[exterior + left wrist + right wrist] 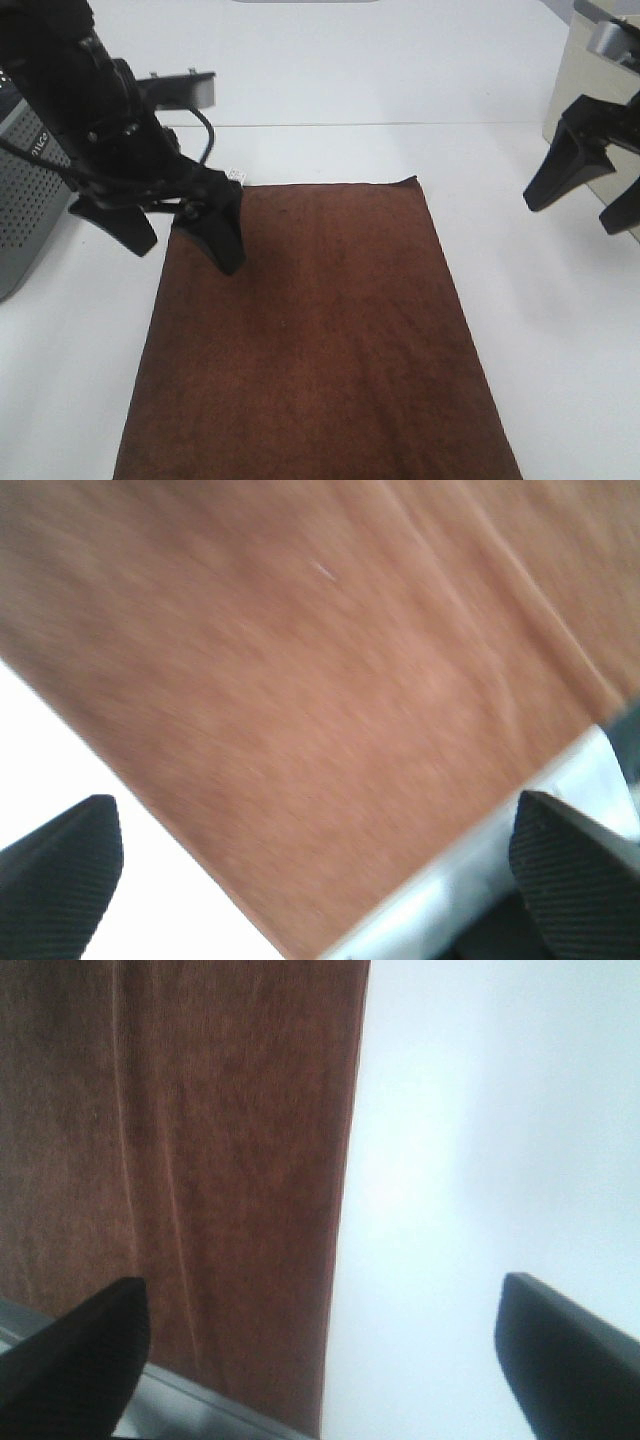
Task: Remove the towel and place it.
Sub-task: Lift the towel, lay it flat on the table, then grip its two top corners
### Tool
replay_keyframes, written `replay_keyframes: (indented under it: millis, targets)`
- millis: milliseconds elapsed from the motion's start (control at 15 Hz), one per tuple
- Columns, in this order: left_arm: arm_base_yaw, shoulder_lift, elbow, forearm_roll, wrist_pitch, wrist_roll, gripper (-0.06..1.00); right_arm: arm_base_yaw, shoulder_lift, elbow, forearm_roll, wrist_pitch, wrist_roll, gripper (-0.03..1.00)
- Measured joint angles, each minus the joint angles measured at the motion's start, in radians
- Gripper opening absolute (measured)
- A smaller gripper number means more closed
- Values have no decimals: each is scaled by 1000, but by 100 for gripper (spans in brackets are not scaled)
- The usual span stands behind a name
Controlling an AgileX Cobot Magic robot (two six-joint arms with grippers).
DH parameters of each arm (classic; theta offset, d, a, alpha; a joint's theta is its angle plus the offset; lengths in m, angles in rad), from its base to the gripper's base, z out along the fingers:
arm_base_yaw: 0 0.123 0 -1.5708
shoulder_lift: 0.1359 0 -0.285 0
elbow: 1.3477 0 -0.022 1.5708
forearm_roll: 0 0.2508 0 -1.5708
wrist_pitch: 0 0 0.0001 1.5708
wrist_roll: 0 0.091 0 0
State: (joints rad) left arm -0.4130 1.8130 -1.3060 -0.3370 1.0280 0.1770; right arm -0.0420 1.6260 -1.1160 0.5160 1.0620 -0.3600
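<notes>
Towel [320,340] out of the basket [25,210], lying spread flat on the white table [560,380] just beside the basket, long side running away from the camera, near end cut off by the frame. Cloth smooth, no folds seen; small white tag [237,176] peeks out at the far corner nearest the basket. Left gripper [185,250] hangs over the towel's basket-side edge, nearer the camera than that corner, between basket and towel, fingers spread wide, one over cloth and one over bare table, nothing pinched; its wrist view shows only flat cloth and table between the pads. Right gripper [575,215] is well apart from the basket, beyond the towel's far long edge, raised over bare table, fingers also spread and empty. Judgement: the laying-down step looks finished or at its very end, since the towel rests flat and neither pincer holds it. Next move likely takes the left gripper forward to the towel's far corner to grasp it. That needs care, as a sideways pull could drag or ruck the cloth.
</notes>
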Motion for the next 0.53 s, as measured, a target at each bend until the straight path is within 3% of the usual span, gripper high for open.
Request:
replay_keyframes:
  millis: [67,267,533]
  targets:
    - [56,22,-33,9,-15,1,97,0,40,-72,-6,0,6,94]
    - [203,180,-193,15,-43,4,97,0,206,-315,-8,-8,51,99]
    - [252,344,-356,15,-47,4,97,0,376,-492,-9,-12,50,99]
